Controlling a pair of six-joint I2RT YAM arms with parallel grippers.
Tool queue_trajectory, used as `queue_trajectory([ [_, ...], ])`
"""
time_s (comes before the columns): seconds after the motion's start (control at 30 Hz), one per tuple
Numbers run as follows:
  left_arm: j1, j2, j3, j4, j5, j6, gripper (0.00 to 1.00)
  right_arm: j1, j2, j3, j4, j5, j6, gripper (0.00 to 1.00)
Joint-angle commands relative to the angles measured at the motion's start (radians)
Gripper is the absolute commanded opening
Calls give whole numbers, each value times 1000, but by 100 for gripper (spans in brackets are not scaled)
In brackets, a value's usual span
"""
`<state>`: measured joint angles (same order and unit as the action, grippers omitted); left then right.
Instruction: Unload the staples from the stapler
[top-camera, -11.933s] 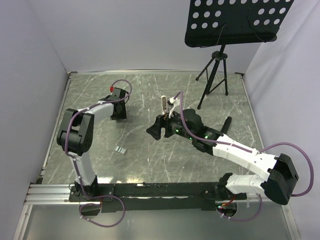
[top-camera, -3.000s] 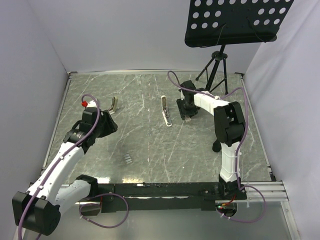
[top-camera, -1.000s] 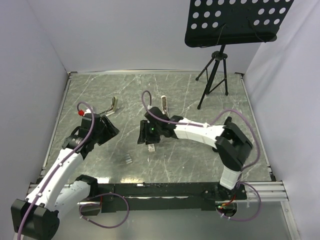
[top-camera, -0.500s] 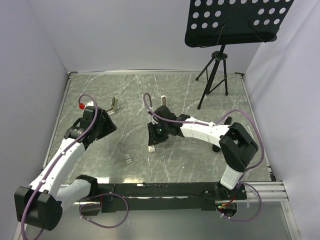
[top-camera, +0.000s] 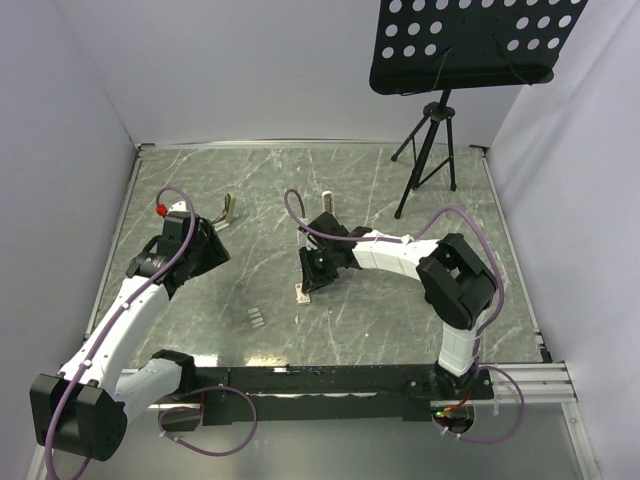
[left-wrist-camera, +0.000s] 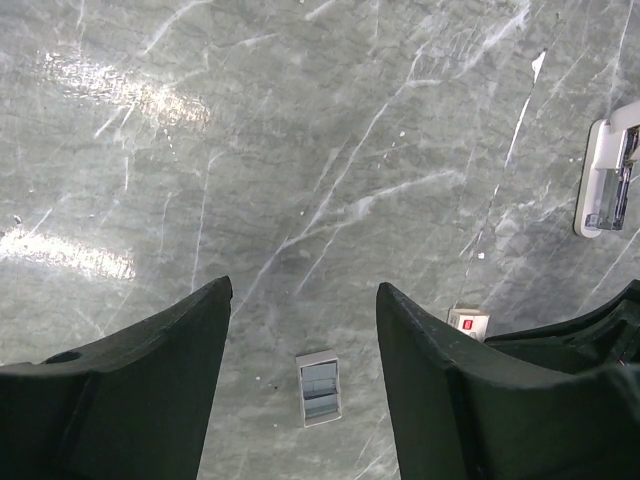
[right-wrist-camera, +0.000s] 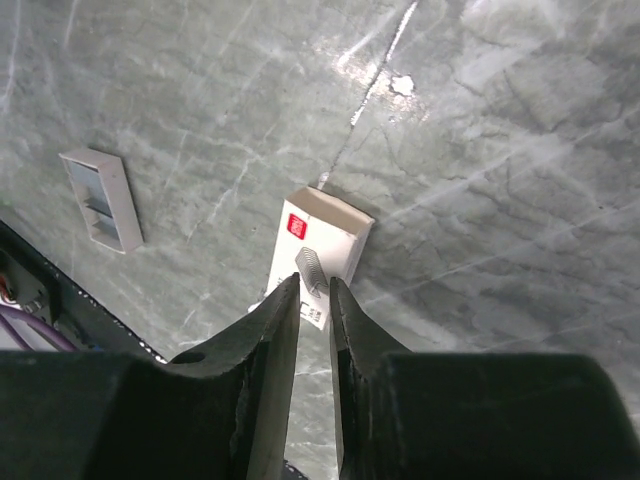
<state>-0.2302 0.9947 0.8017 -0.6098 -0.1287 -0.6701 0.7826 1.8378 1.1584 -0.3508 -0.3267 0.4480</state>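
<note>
Grey staples (right-wrist-camera: 309, 268) look pinched in your right gripper's (right-wrist-camera: 313, 287) narrow jaws over the white box (right-wrist-camera: 340, 235), at 5 o'clock from the left stapler (top-camera: 328, 206), likely for depositing. Your left gripper (left-wrist-camera: 303, 290) hangs wide, empty.

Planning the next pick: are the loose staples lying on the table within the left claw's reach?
Likely yes: the left claw is open and facing the staples, which lie bare with nothing between them.

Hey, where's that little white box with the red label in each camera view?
Top external: the white box lies mid-table, at the tip of the right gripper.
Left wrist: lower right, beside the dark arm.
Right wrist: centre, just beyond the gripper.
Shared landmark: the strip of staples, lying apart from the box in every view.
</note>
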Motion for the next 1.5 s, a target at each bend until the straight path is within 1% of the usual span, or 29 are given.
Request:
queue_trajectory([
  [0.0, 3, -10, 5, 33, 4, 20, 65, -2, -9, 29, 39, -28, 3, 25],
  [0.27, 3, -2, 2, 36, 12, 21, 65, -2, 1, 58, 32, -31, 3, 22],
  [0.63, 3, -18, -6, 38, 17, 20, 65, 0, 63, 73, 39, -34, 21, 22],
  [0.9, 3, -24, -7, 38, 17, 20, 66, 0, 51, 84, 19, -34, 21, 22],
  [1.0, 3, -28, -7, 35, 12, 18, 66, 0, 6, 84, -10, -25, 14, 22],
  [1.13, 3, -27, -7, 36, 12, 14, 66, -2, -73, 55, -56, 43, -14, 26],
  [1.23, 3, -21, -4, 31, 26, 1, 65, -2, -98, 18, -68, 78, -19, 32],
  [1.27, 3, -18, -2, 25, 29, -3, 65, -2, -101, 6, -66, 78, -14, 36],
  [1.37, 5, -8, 10, 12, 38, -20, 65, 0, -114, -34, -31, 63, 4, 43],
  [1.47, 5, -7, 4, 12, 89, -42, 64, 3, -112, -57, -5, 35, 23, 48],
])
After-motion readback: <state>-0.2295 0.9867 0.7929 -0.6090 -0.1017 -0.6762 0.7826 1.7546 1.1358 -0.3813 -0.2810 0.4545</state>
